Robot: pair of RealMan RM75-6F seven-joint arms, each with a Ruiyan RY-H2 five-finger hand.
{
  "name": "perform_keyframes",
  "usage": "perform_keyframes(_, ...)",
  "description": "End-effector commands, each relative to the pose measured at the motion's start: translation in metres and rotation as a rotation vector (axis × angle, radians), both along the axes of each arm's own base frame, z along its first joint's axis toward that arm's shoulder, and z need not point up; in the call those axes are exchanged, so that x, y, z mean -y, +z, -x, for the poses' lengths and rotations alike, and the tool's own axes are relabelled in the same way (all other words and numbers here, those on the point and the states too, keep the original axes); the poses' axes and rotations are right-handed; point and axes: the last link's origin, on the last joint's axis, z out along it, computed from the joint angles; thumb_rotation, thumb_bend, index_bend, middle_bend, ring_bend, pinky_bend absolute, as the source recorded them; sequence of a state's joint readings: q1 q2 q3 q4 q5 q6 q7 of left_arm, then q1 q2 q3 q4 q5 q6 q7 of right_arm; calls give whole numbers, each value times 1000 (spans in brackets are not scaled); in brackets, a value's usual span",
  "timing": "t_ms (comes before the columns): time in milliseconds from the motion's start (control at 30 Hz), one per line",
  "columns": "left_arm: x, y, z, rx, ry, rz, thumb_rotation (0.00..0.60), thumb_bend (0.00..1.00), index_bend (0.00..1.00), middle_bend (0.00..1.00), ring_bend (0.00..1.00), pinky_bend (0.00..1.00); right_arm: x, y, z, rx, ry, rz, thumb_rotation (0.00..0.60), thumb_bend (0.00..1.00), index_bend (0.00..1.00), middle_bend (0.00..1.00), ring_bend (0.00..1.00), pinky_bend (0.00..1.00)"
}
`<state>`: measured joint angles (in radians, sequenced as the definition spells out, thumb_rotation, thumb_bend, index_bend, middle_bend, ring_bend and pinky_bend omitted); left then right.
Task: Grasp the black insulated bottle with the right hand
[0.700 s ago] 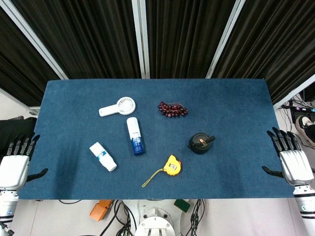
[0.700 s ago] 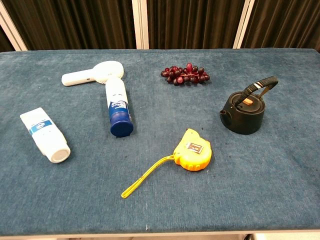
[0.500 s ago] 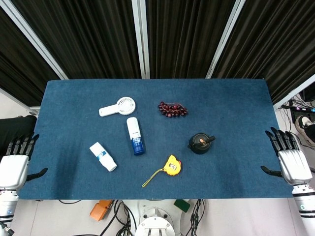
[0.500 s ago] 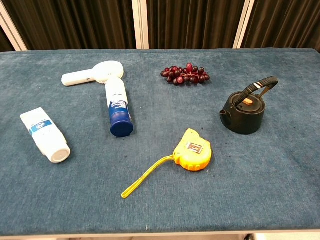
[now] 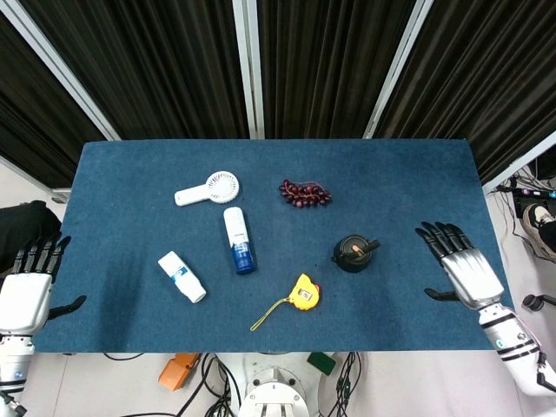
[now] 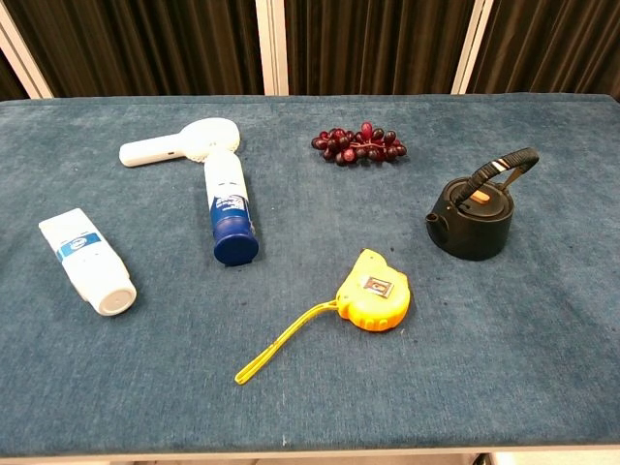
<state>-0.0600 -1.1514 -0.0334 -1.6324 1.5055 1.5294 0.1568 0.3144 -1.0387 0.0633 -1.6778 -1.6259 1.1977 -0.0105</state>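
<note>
The black insulated bottle [image 5: 354, 253] [image 6: 474, 217], a squat kettle-shaped pot with a hoop handle, stands upright on the blue table at centre right. My right hand [image 5: 461, 268] hovers over the table's right part with fingers spread and empty, a short way right of the bottle. It shows only in the head view. My left hand [image 5: 26, 289] stays open beside the table's left front corner, far from the bottle.
A yellow tape measure [image 5: 301, 294] lies left and in front of the bottle. Dark grapes [image 5: 304, 193] lie behind it. A white-and-blue bottle [image 5: 239, 240], a white tube [image 5: 182, 276] and a white handheld fan [image 5: 208, 188] lie on the left half.
My right hand has moved left from beyond the table's right edge to over the table, closer to the bottle. The left hand and all objects stay as they were.
</note>
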Motion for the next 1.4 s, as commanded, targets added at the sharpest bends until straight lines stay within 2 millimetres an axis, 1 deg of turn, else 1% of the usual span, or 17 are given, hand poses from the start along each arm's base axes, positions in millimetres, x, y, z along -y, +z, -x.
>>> perform_keyframes(33, 0, -1, 0, 0, 3, 0, 600, 64, 0, 21, 0, 0, 22, -23, -29, -37, 85, -90, 600, 128, 227, 178, 149, 167)
perform_keyframes(200, 1, 0, 1, 2, 13, -6, 600, 64, 0, 21, 0, 0, 40, -45, -52, -55, 144, -156, 600, 128, 270, 215, 188, 172)
perform_keyframes(333, 1, 3, 2, 3, 20, -13, 600, 65, 0, 21, 0, 0, 50, -55, -62, -86, 173, -174, 600, 128, 312, 248, 222, 172)
perform_keyframes(500, 1, 3, 3, 5, 25, -13, 600, 65, 0, 21, 0, 0, 60, -62, -67, -118, 178, -188, 600, 128, 396, 313, 293, 172)
perform_keyframes(667, 1, 2, 3, 10, 27, -10, 600, 65, 0, 21, 0, 0, 65, -68, -69, -141, 180, -202, 600, 128, 498, 388, 377, 172)
perform_keyframes(800, 2, 1, 4, 11, 32, -9, 600, 65, 0, 21, 0, 0, 69, -69, -69, -148, 175, -192, 600, 129, 539, 422, 410, 172)
perform_keyframes(967, 2, 1, 6, 12, 35, -13, 600, 64, 0, 21, 0, 0, 72, -69, -68, -163, 169, -191, 600, 128, 555, 435, 423, 172)
perform_keyframes(1233, 2, 0, 6, 14, 39, -9, 600, 64, 0, 21, 0, 0, 77, -75, -70, -149, 170, -199, 600, 128, 533, 435, 422, 172)
perform_keyframes(1400, 2, -1, 7, 15, 43, -7, 600, 64, 0, 21, 0, 0, 76, -80, -67, -160, 161, -220, 600, 128, 558, 444, 427, 172)
